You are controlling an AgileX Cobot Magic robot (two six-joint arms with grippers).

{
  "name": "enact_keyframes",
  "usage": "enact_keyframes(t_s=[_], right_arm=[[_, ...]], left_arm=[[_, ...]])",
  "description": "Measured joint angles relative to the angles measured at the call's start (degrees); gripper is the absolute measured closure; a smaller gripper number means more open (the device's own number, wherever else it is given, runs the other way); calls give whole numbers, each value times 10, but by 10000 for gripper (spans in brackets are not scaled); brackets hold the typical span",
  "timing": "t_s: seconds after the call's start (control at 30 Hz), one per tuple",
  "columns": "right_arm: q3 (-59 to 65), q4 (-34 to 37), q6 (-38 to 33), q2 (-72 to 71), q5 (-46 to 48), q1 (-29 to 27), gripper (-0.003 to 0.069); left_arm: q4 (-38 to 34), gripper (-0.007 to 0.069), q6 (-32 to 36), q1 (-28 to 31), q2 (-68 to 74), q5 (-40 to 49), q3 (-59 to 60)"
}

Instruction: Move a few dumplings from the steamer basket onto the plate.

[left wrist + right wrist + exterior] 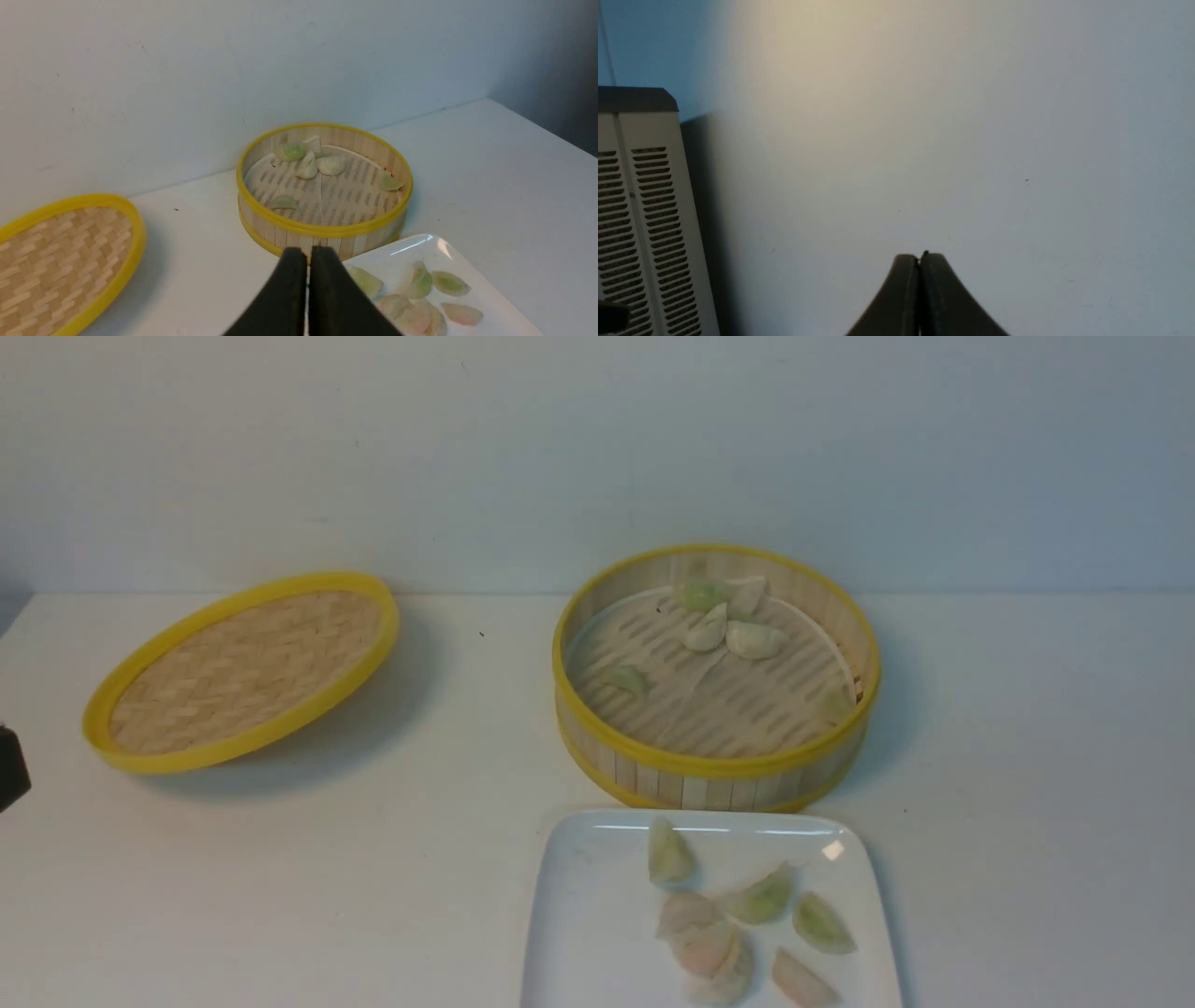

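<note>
The steamer basket (714,767) (322,228) stands at the middle of the white table, with several dumplings (754,639) (331,164) on its slatted floor. Just in front of it lies the white plate (588,915) (411,249), which bears several more dumplings (758,899) (449,283). My left gripper (308,254) is shut and empty, drawn back on the near left of basket and plate. My right gripper (919,258) is shut and empty too, facing a bare wall; no task object shows in its view. Neither gripper's fingers show in the front view.
The flat woven lid (245,667) (60,261) with a yellow rim rests tilted on the left of the table. A dark part (11,767) shows at the left edge of the front view. A vented beige casing (642,219) stands beside the right gripper.
</note>
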Motion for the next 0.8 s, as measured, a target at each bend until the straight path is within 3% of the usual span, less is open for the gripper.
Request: enact_keyframes(t_s=[0.5, 0.6, 0.8], right_arm=[[0, 0, -6, 0, 16, 0, 673], [0, 0, -6, 0, 26, 0, 673], [0, 0, -6, 0, 34, 0, 673]], left_arm=[[10, 631, 10, 12, -8, -31, 24], [-14, 631, 41, 66, -39, -95, 79], [-118, 631, 133, 231, -123, -221, 253]])
